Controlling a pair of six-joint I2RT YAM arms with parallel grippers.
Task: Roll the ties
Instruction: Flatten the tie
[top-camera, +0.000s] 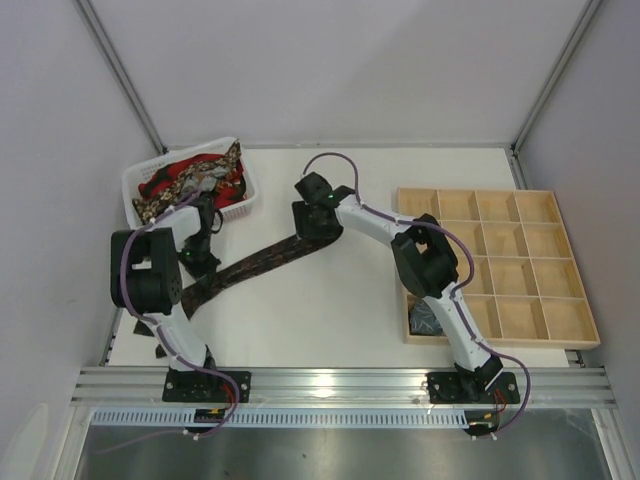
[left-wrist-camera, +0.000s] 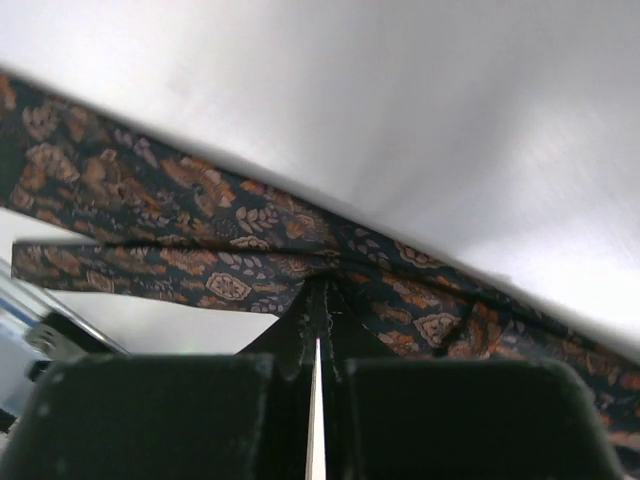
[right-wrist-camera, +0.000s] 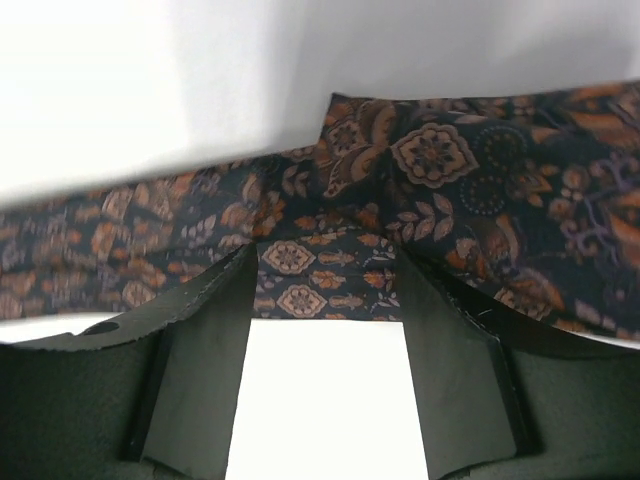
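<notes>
One dark brown-maroon patterned fabric necktie (top-camera: 255, 262) lies stretched flat, running diagonally across the white counter (top-camera: 330, 310). No part of it is rolled yet. The robot's left claw (top-camera: 200, 262) is pressed together, pinching the tie toward its near-left end. The right claw (top-camera: 318, 222) has its fingers spread over the far end, holding nothing.

One small dark coil (top-camera: 425, 320) sits in the near-left compartment of the divided wooden tray (top-camera: 590, 322) on the right, so I judge one tie finished. A heap of red and gold-black ties (top-camera: 190, 180) fills the white plastic basket (top-camera: 135, 182) at far left. There are at least two, but I cannot tell the exact number.
</notes>
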